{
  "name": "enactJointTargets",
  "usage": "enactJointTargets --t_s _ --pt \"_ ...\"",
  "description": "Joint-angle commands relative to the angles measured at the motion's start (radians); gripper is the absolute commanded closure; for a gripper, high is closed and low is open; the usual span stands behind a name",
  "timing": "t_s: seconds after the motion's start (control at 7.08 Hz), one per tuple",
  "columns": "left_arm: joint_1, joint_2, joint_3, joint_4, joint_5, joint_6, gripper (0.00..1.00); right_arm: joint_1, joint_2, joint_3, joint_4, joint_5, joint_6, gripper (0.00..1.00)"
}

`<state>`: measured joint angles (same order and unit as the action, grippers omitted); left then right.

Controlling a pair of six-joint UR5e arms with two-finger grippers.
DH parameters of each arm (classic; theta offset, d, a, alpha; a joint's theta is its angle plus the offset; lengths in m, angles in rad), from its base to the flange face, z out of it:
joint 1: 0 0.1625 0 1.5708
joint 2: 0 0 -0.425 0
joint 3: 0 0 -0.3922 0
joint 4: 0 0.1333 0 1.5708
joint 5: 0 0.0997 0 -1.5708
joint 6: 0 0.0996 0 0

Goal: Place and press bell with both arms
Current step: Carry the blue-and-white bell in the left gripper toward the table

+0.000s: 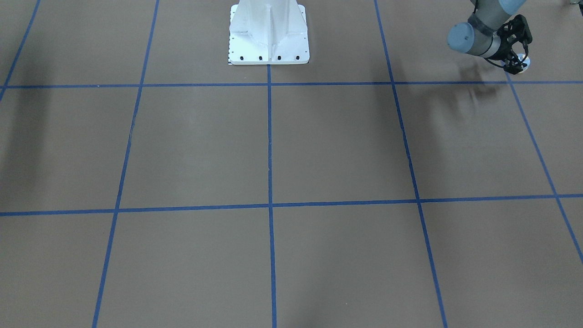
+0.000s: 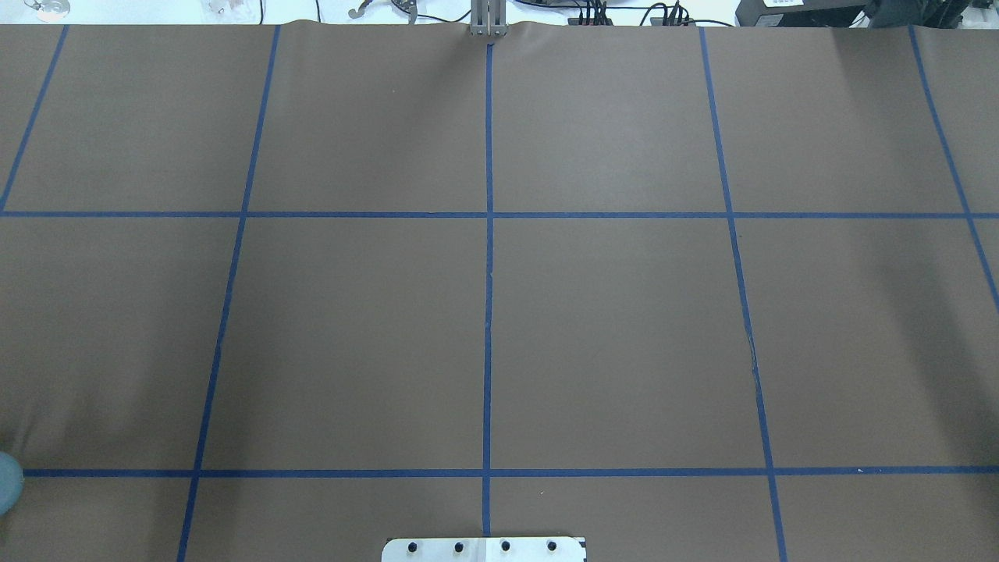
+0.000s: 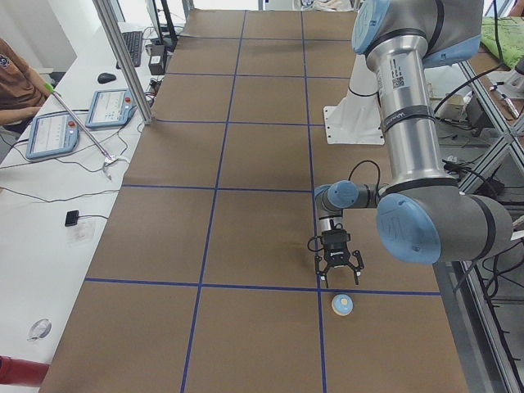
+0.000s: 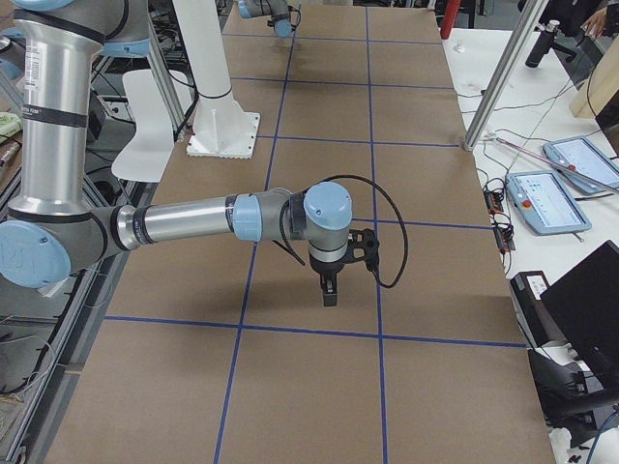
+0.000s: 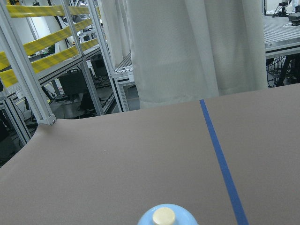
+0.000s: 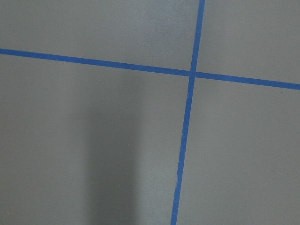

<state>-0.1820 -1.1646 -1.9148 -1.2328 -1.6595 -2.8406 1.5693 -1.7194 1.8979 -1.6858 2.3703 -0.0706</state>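
Observation:
The light-blue bell (image 3: 342, 304) with its cream button stands upright on the brown table near the robot-side edge at my left end. It also shows at the bottom of the left wrist view (image 5: 165, 216) and, partly hidden by the gripper, in the front-facing view (image 1: 523, 58). My left gripper (image 3: 341, 282) is open with its fingers splayed, tilted nearly sideways just beside and above the bell, not touching it; it also shows in the front-facing view (image 1: 516, 67). My right gripper (image 4: 329, 293) hangs over a tape line at the other end; I cannot tell whether it is open or shut.
The white bolted pedestal (image 1: 268, 36) stands at the robot-side middle of the table. Blue tape lines (image 2: 488, 312) divide the brown surface into squares. A white side table with tablets (image 3: 54, 135) and cables runs along the far edge, with a person seated there.

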Motion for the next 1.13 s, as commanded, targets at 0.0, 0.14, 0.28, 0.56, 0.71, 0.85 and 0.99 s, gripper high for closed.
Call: enactJointTargets --t_s 0.0,0.14,0.28,0.56,0.71,0.85,0.99 --pt "0.01 -0.009 0.057 -0.037 0.003 -0.016 0.0 0.0 0.0 0.001 0.0 0.001 0.0 0.0" --pt "0.01 -0.009 0.071 -0.059 0.003 -0.017 0.0 0.0 0.0 0.001 0.002 0.001 0.0 0.0" --pt "0.01 -0.012 0.098 -0.06 0.001 -0.025 0.0 0.0 0.0 0.004 0.0 0.001 0.0 0.0" --pt "0.012 -0.018 0.134 -0.089 0.0 -0.046 0.0 0.0 0.0 0.015 0.0 0.0 0.0 0.0" --pt "0.013 -0.03 0.146 -0.1 -0.003 -0.069 0.0 0.0 0.0 0.017 0.0 0.001 0.0 0.0" --pt "0.018 -0.032 0.149 -0.102 -0.003 -0.075 0.0 0.0 0.001 0.017 0.0 0.0 0.0 0.0" --pt "0.025 -0.032 0.154 -0.102 -0.005 -0.088 0.0 0.0 0.0 0.018 0.0 0.0 0.0 0.0"
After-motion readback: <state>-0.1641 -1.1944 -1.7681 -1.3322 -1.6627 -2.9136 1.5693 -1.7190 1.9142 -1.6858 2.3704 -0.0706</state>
